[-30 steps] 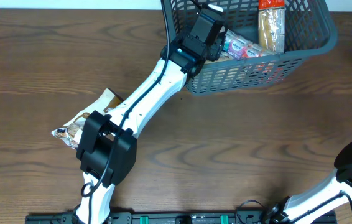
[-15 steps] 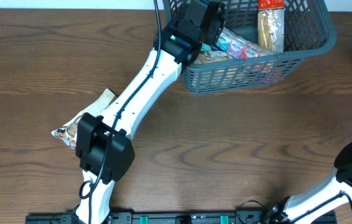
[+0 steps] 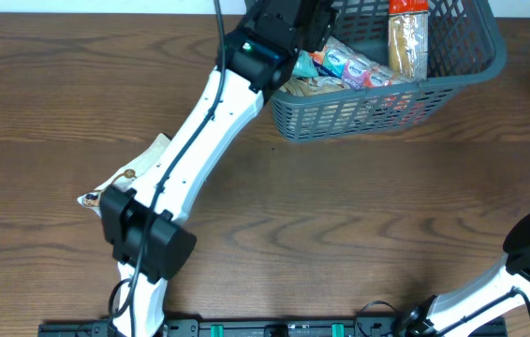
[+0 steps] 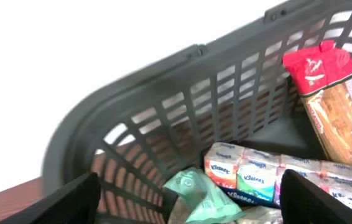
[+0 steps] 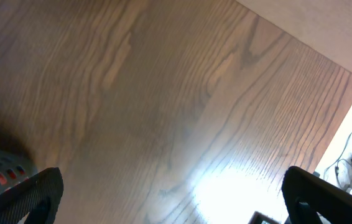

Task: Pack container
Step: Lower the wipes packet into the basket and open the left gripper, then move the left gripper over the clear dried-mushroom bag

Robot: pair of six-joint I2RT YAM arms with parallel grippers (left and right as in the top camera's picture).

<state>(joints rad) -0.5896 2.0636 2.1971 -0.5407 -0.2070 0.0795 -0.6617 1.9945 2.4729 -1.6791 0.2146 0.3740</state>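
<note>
packing looks mostly done: tissues and crackers lie in the basket, one packet waits on the counter, and the left hand hangs spread, empty.

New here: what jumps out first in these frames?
The white left arm stretches diagonally across the table, its end over the grey container at top right. Inside lie Kleenex packs and a red-topped packet; one snack packet sits on the table, partly under the arm.
</note>
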